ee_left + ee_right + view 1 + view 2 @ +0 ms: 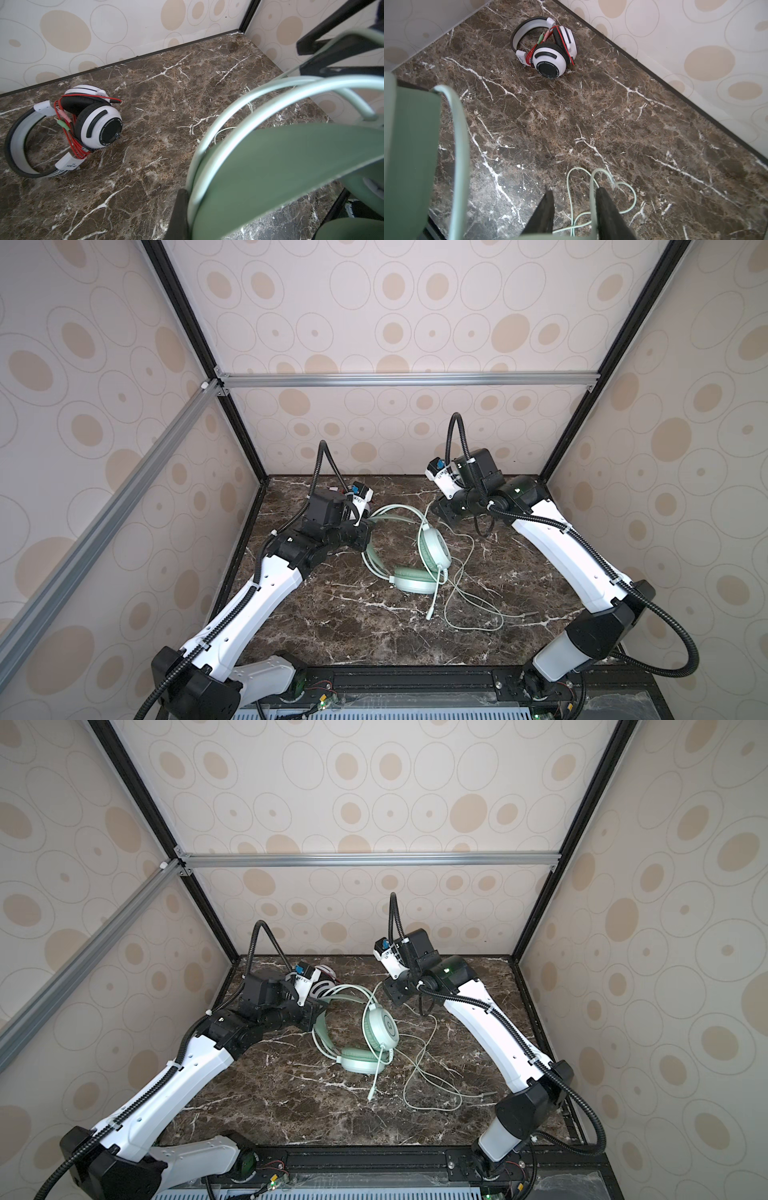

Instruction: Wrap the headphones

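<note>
The mint-green headphones (434,549) (382,1029) lie mid-table in both top views, and their pale green cable (469,605) trails in loose loops to the right. My left gripper (368,526) (191,199) is shut on the mint headband (280,170), which fills the left wrist view. My right gripper (434,506) (574,195) stands open just above the table; one strand of the cable (592,193) runs through the gap against one finger. The white headphones (326,977) (99,124) (550,54), wound in their red cable, rest near the back wall.
The dark marble table (332,626) is boxed in by patterned walls at the back and both sides. A black rail (415,680) runs along the front edge. A mint boom microphone (434,601) sticks out toward the front from the lower ear cup.
</note>
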Available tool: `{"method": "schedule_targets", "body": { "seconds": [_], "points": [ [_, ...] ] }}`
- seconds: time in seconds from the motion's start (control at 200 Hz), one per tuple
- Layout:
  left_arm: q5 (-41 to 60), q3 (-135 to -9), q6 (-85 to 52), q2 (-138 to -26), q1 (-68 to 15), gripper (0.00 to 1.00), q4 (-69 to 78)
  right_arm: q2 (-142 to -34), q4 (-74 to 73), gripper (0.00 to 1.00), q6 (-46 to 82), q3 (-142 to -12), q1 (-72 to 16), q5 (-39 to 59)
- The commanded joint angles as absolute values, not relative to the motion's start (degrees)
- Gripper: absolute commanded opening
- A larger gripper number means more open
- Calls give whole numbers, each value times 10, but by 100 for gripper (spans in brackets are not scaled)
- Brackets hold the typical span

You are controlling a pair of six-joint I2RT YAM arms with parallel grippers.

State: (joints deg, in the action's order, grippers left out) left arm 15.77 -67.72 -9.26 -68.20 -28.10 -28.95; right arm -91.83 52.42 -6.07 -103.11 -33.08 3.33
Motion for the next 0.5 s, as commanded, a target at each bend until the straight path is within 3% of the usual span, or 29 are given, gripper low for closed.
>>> {"method": "schedule_targets", "body": {
  "seconds": [0.0,0.31,0.495],
  "points": [
    [210,-697,-103,-667,-286,0,-260,-911,512,39,-42,-1012,-319,62],
    [210,-732,-117,-662,-285,0,-259,-876,440,44,-23,-936,-286,125],
    [234,-779,-130,-673,-285,0,-254,-822,312,45,-2,-825,-267,192]
  ]
}}
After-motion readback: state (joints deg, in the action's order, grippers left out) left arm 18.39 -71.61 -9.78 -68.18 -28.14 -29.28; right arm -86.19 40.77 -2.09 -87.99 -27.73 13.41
